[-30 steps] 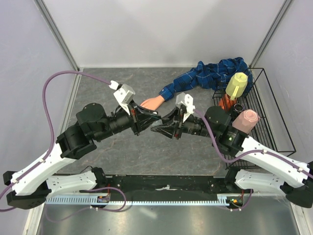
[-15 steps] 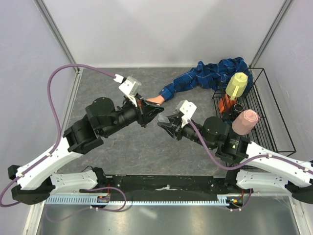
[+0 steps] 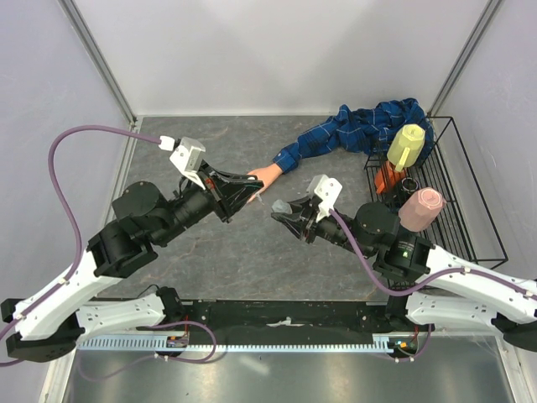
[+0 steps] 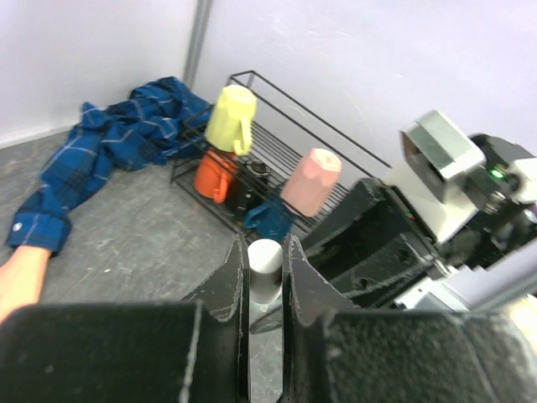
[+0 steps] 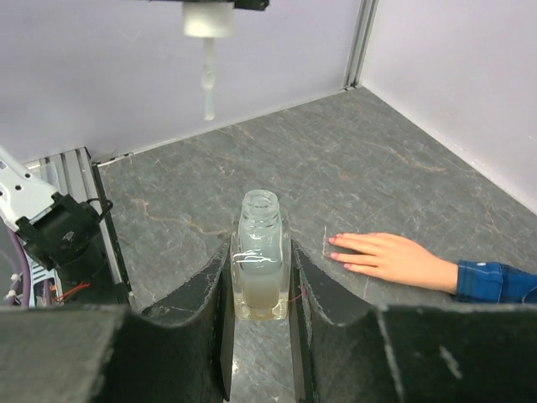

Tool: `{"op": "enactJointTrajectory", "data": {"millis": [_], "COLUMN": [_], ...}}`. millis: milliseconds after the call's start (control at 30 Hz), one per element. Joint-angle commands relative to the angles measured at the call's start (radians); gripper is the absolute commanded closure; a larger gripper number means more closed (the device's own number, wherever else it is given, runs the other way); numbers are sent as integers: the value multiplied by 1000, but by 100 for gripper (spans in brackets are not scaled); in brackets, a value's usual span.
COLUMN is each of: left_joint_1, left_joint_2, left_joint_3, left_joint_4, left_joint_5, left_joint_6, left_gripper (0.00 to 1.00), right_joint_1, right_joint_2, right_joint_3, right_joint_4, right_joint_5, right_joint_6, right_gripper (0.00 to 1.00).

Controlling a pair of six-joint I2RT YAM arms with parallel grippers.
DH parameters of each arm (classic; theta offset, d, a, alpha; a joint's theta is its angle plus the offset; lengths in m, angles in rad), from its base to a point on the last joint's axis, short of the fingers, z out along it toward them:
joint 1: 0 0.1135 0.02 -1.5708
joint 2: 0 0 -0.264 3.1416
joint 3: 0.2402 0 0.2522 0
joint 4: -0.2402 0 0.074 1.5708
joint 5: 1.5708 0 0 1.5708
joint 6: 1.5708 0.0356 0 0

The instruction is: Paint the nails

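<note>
The peach mannequin hand [image 3: 270,172] lies flat on the grey table, sticking out of a blue plaid sleeve [image 3: 352,130]. Its nails [image 5: 336,242] look pink in the right wrist view. My left gripper [image 3: 254,180] is shut on the white cap [image 4: 265,262] and hovers over the hand's fingertips. The cap's brush [image 5: 207,84] hangs down in the air. My right gripper [image 3: 280,207] is shut on the small clear bottle [image 5: 260,267]. The bottle is uncapped and held upright in the air, near the hand.
A black wire rack [image 3: 487,198] at the right wall holds a yellow cup [image 3: 407,144], a pink cup [image 3: 422,207] and an orange item [image 3: 386,174]. Grey walls enclose the table on three sides.
The two grippers, close together a second ago, have parted. My left gripper lifted the cap and brush away toward the hand; the right stayed near the middle with the open bottle.
</note>
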Motion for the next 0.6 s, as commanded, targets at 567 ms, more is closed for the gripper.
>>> {"op": "enactJointTrajectory", "data": {"millis": [567], "left_joint_1": [-1], "left_joint_2": [-31], "left_joint_3": [-178], "left_joint_4": [222], "left_joint_5": [-144], "left_joint_6": [41], "left_gripper": [98], "right_joint_1": [-62], "right_joint_2": [-30], "right_joint_3": [-25], "right_joint_4": [9], "right_joint_5": [-127], "right_joint_6": [60], "right_gripper": [100]}}
